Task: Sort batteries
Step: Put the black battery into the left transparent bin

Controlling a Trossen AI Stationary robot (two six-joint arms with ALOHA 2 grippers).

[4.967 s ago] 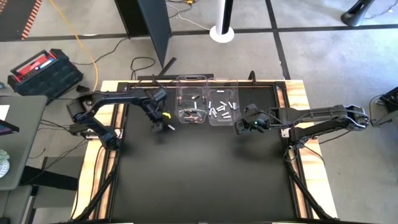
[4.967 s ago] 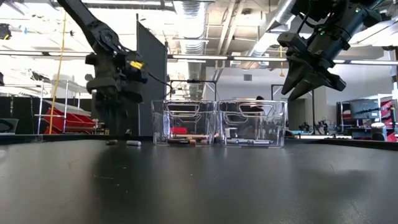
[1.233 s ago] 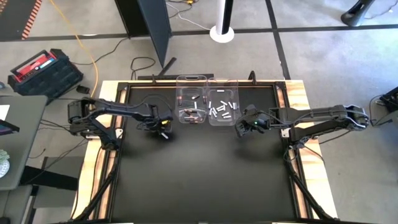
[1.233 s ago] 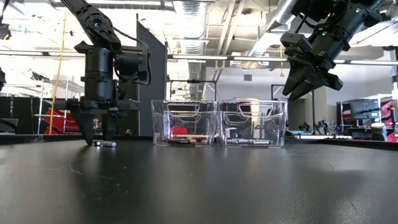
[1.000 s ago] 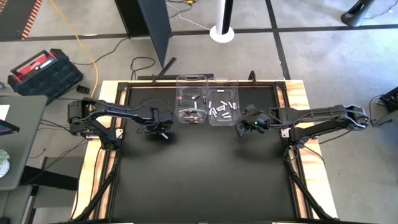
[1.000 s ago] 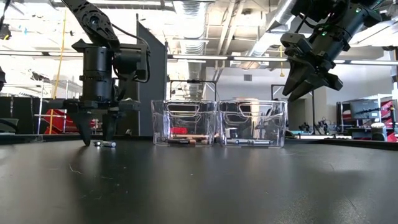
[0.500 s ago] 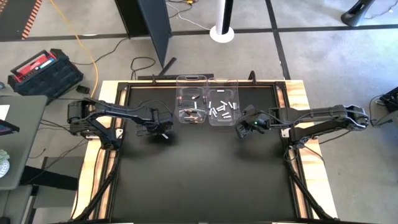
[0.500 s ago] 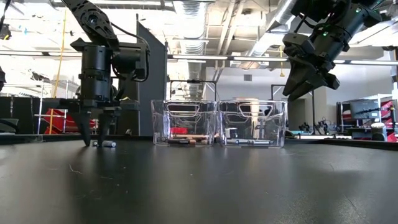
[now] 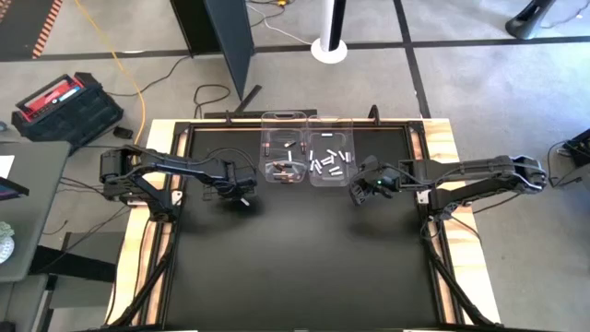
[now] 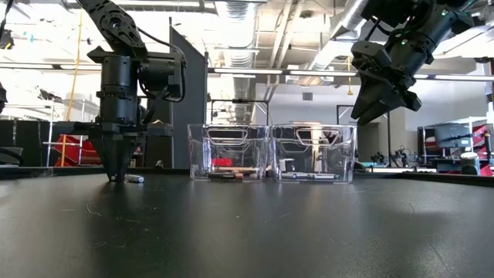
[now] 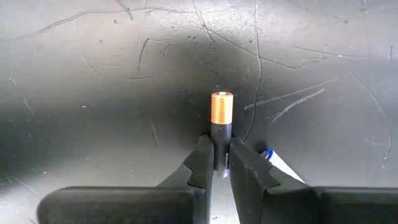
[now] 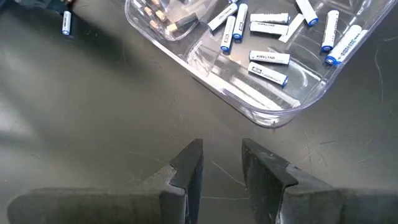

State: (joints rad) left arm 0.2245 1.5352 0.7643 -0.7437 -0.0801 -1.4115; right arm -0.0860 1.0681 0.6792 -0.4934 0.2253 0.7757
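bins (image 9: pixel 307 161) at rear, black tabletop (image 9: pixel 304 258) open

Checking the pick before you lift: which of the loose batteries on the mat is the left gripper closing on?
The black, copper-topped battery between the left gripper fingers. The white, blue-tipped battery lies just beside them, outside the grip.

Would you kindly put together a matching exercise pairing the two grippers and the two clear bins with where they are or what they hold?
Column one:
1. left gripper
2. right gripper
3. left bin
4. right bin

Column two:
A. holds white batteries
B. closed on a black and copper battery on the table
C. open, raised beside the bins
D. holds dark batteries

Pairs: 1-B, 2-C, 3-D, 4-A
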